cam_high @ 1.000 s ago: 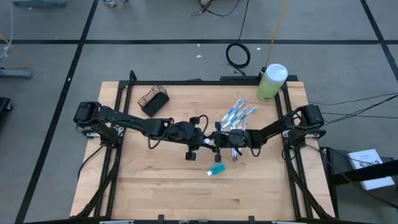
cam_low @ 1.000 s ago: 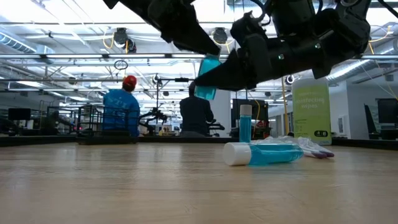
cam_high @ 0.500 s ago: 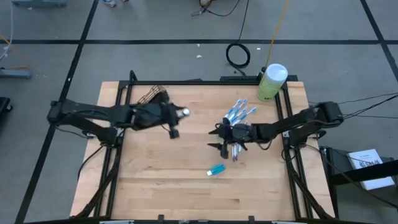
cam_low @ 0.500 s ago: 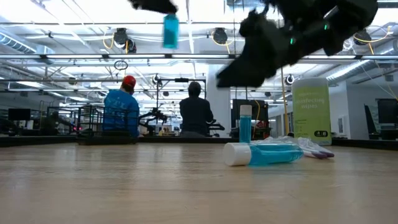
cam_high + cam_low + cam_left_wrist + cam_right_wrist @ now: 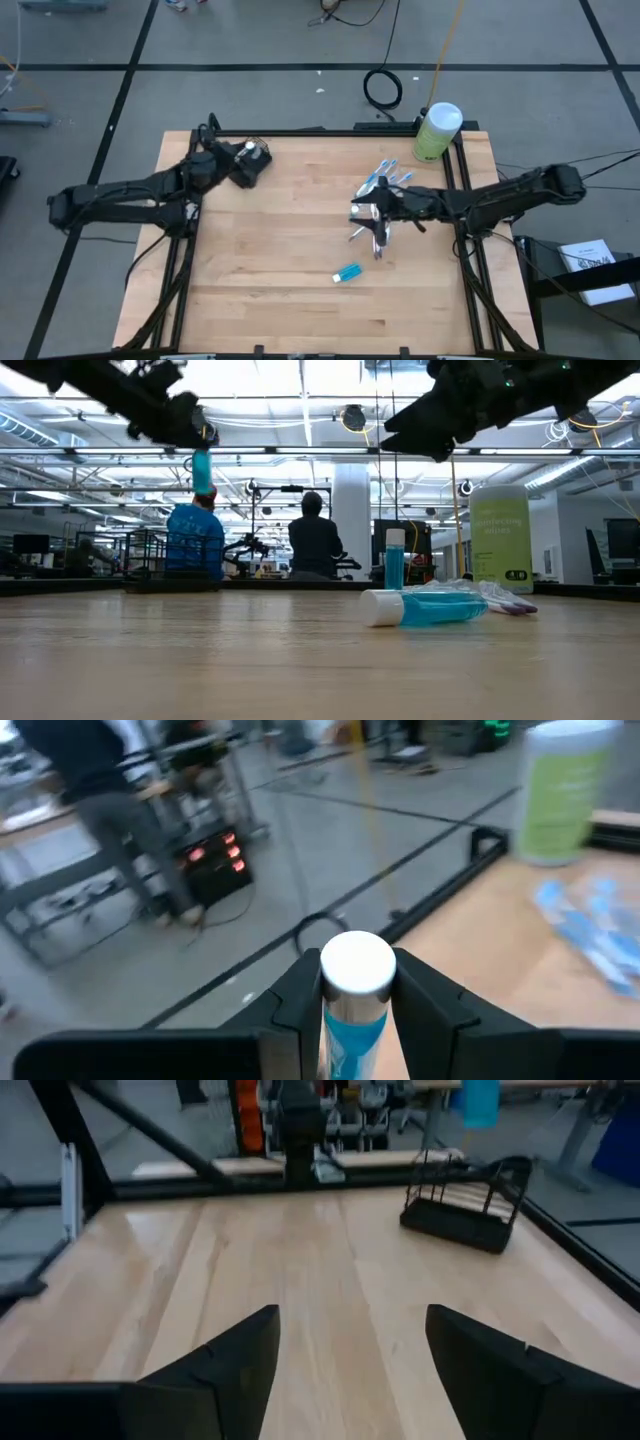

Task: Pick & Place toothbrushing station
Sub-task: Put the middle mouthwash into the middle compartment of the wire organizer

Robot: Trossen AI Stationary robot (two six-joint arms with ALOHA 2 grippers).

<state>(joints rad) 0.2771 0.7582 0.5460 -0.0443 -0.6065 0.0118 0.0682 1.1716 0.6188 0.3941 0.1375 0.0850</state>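
My left gripper (image 5: 243,153) is shut on a small blue bottle (image 5: 203,470) with a white cap (image 5: 357,965), high over the table's far left corner. It is right above the dark wire-mesh holder (image 5: 465,1205). The holder (image 5: 256,170) rests on the table, mostly hidden under the gripper in the high view. My right gripper (image 5: 357,222) hangs open and holds nothing, above the near end of the pile of blue-and-white toothbrushes (image 5: 388,180), which lie flat on the wood. A second blue bottle (image 5: 347,272) lies on its side near the middle. My left gripper pinches the blue bottle between its two fingers (image 5: 425,1005), on the body just under the white cap (image 5: 350,1015). The bottle hangs below the fingers, roughly upright with the cap up. It is lifted clear of the table and the holder.
A pale green canister (image 5: 437,130) with a white lid stands at the far right corner. In the low view, another blue bottle (image 5: 395,565) stands upright behind the lying one (image 5: 425,607). Bare wood fills the near half. People stand in the room beyond.
The two grippers were together at the table's middle with the blue bottle between them. My right gripper has opened, let go and drawn back toward the right edge. My left gripper has carried the bottle up and toward the far left corner, over the holder.
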